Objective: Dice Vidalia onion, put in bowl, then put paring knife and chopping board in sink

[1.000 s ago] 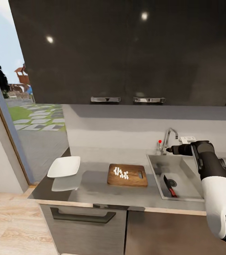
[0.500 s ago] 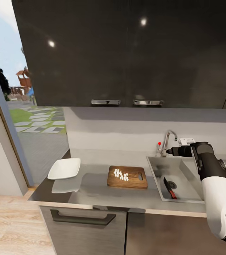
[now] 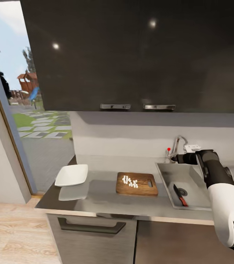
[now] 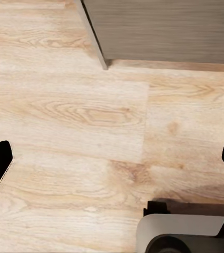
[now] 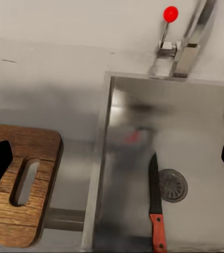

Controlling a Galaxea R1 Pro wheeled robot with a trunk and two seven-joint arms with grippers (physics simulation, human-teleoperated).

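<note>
We see dark upper cabinets [image 3: 139, 55] over a grey countertop [image 3: 102, 200], with a window [image 3: 25, 99] at the left looking onto a garden, and pale wood floor [image 4: 90, 116] under our left arm. Set into the countertop at the right is the steel sink [image 3: 190, 176], its faucet [image 3: 178, 143] with a red-tipped lever at the back rim. Our right arm [image 3: 223, 194] reaches out above the sink, and the right gripper [image 5: 112, 158] hangs over the sink's near-left edge with its fingers spread wide, only the two dark tips showing at the frame sides and nothing between them. The left gripper [image 4: 112, 163] points down at the floor beside a cabinet corner, its fingers likewise wide apart and holding nothing. The chopping board [image 3: 137, 183] lies flat on the countertop just left of the sink, and the diced onion [image 3: 130, 181] sits in a small white heap on its left half. The white bowl [image 3: 72, 175] rests near the countertop's left end, well apart from the board. The paring knife [image 3: 180, 195] lies on the sink floor, red handle toward us, blade beside the drain [image 5: 173, 185]
</note>
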